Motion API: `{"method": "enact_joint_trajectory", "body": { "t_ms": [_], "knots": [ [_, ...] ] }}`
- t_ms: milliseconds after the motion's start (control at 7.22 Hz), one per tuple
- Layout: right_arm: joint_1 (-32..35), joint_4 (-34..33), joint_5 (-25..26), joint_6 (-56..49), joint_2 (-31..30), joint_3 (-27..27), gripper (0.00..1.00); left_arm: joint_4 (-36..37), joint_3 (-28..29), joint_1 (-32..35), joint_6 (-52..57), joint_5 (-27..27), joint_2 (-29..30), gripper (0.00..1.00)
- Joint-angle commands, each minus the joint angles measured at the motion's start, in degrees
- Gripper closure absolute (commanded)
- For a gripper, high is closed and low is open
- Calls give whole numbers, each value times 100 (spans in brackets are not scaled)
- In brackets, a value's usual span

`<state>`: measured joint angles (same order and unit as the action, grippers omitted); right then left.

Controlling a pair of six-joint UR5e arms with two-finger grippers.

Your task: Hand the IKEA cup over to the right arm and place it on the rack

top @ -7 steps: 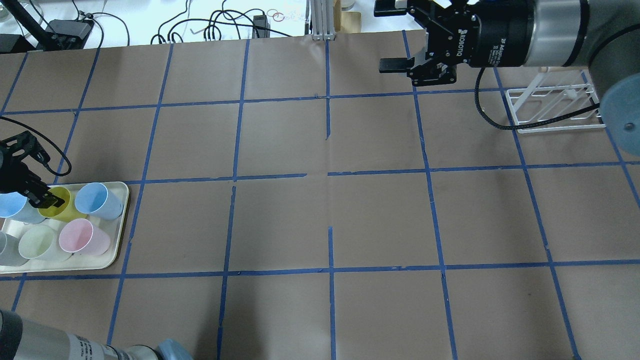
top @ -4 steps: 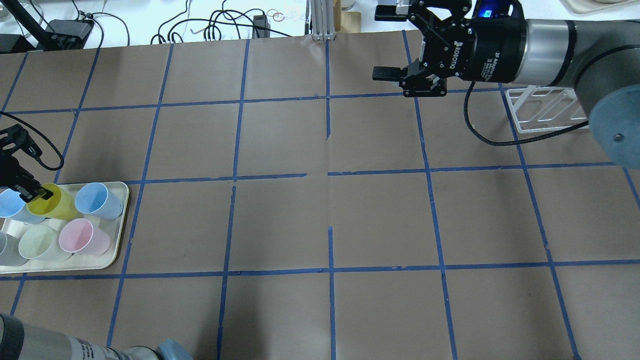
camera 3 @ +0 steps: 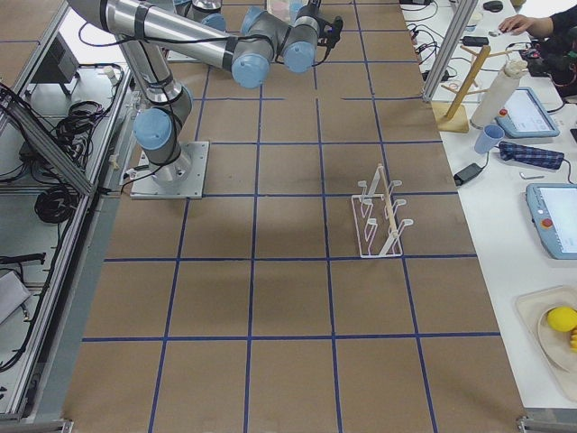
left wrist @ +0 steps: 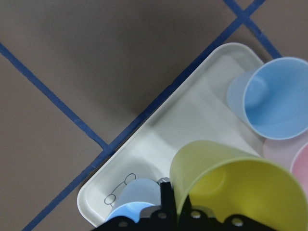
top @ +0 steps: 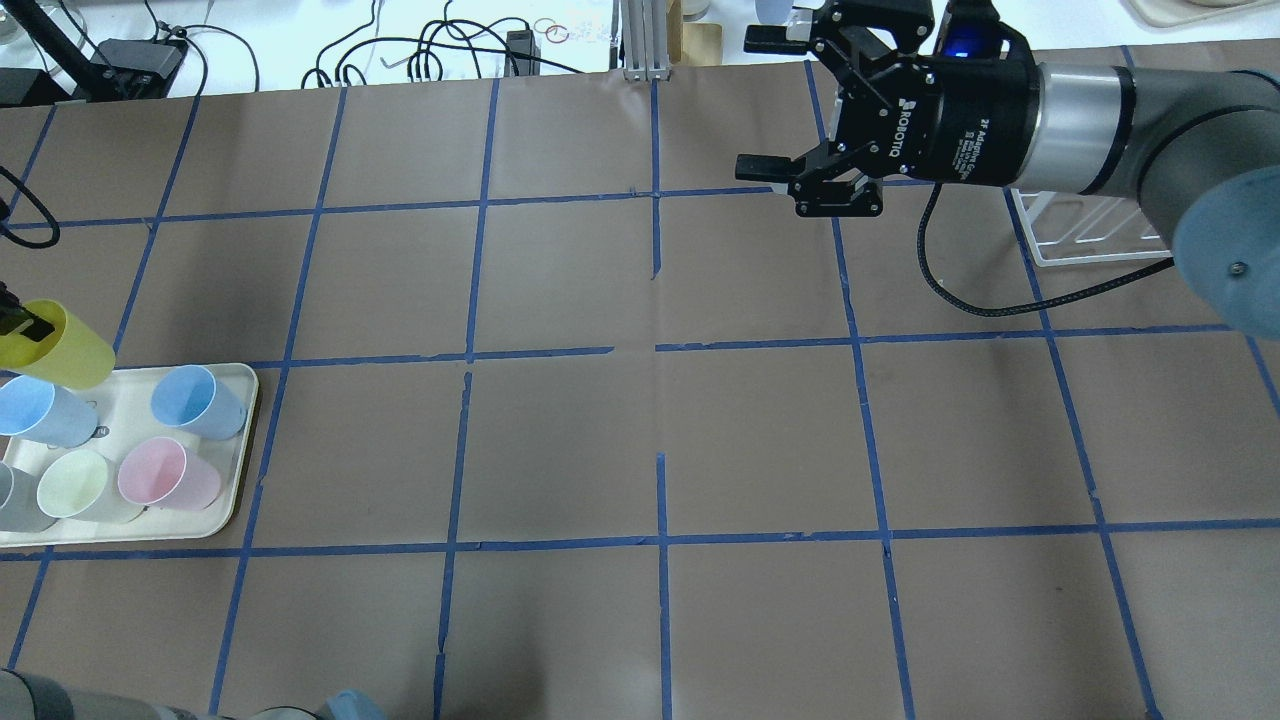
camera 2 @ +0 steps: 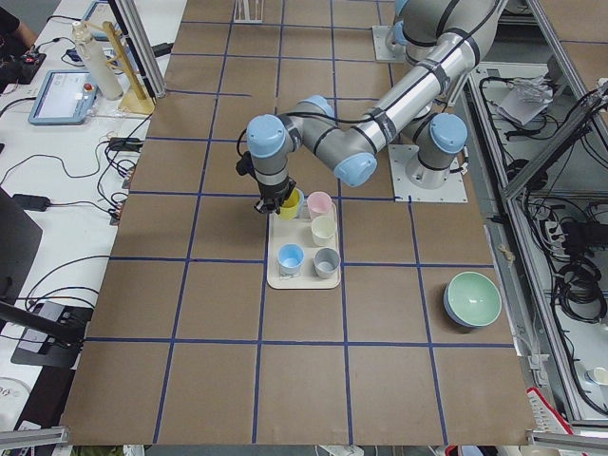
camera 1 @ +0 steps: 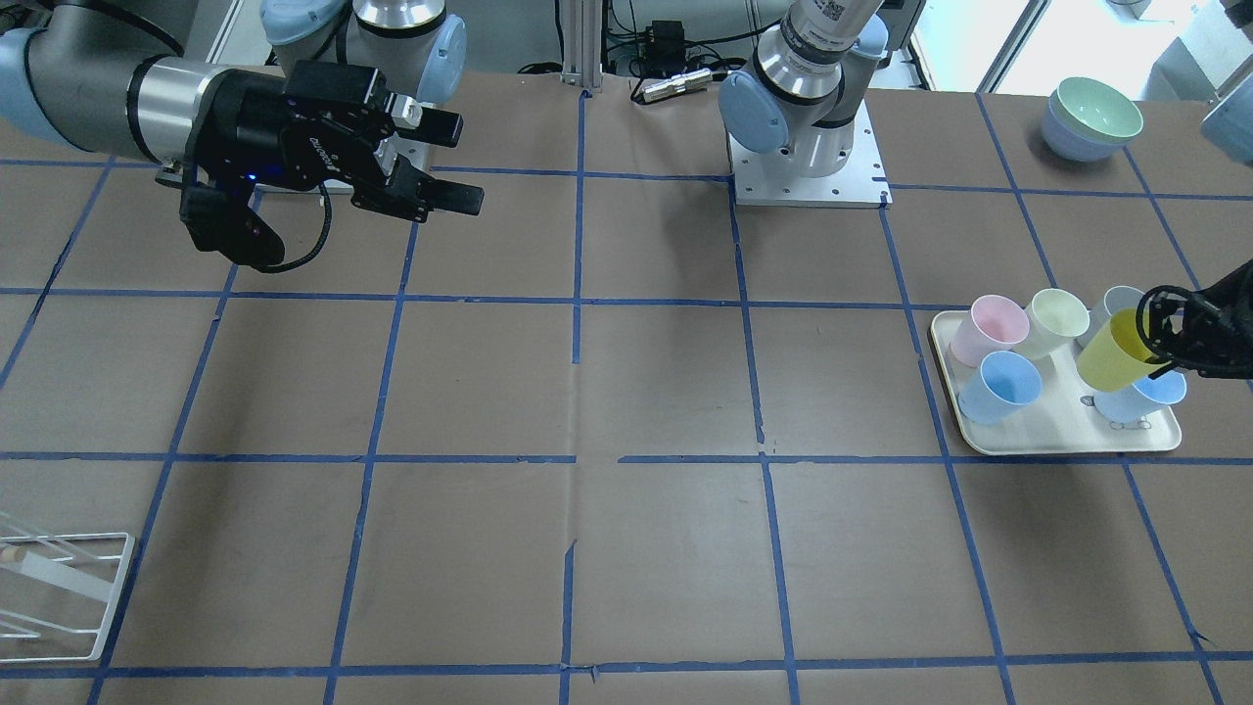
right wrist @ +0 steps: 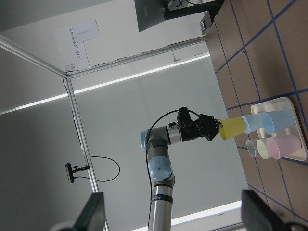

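The bright yellow IKEA cup (top: 62, 347) hangs tilted above the far edge of the cream tray (top: 238, 470). My left gripper (top: 18, 325) is shut on its rim at the view's left edge. The cup also shows in the front view (camera 1: 1111, 352), the left wrist view (left wrist: 236, 187) and the right wrist view (right wrist: 232, 129). My right gripper (top: 748, 102) is open and empty, high over the far middle-right of the table, its jaws pointing toward the left arm. The white wire rack (top: 1090, 225) stands at the far right, partly hidden behind the right arm, and shows whole in the right side view (camera 3: 380, 216).
On the tray stand two blue cups (top: 190, 400), a pink cup (top: 160, 472), a pale yellow-green cup (top: 75, 485) and a grey cup (top: 10, 500). Stacked bowls (camera 1: 1091, 117) sit near the left arm's base. Brown paper with blue tape lines covers the table.
My left gripper has lifted the yellow cup out of the tray and carried it up and toward the far left. My right gripper has stayed almost in place, still open.
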<state>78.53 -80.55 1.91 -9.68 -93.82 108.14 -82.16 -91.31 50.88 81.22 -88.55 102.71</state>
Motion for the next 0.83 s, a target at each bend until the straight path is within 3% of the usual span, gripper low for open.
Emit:
{"method": "enact_joint_trajectory", "body": {
  "t_ms": [0, 415, 554, 692],
  "knots": [
    [13, -65, -7, -129, -5, -30, 0, -1752, 289, 247, -1138, 1087, -347, 100],
    [22, -75, -235, -271, -14, -39, 0, -3590, 105, 824, -2466, 3546, -646, 100],
    [22, -66, -383, -384, -5, -39, 0, -3866, 104, 1010, -3115, 4269, -717, 100],
    [22, -66, -385, -385, 4, -39, 0, -4312, 87, 1256, -3287, 4676, -796, 100]
  ]
}}
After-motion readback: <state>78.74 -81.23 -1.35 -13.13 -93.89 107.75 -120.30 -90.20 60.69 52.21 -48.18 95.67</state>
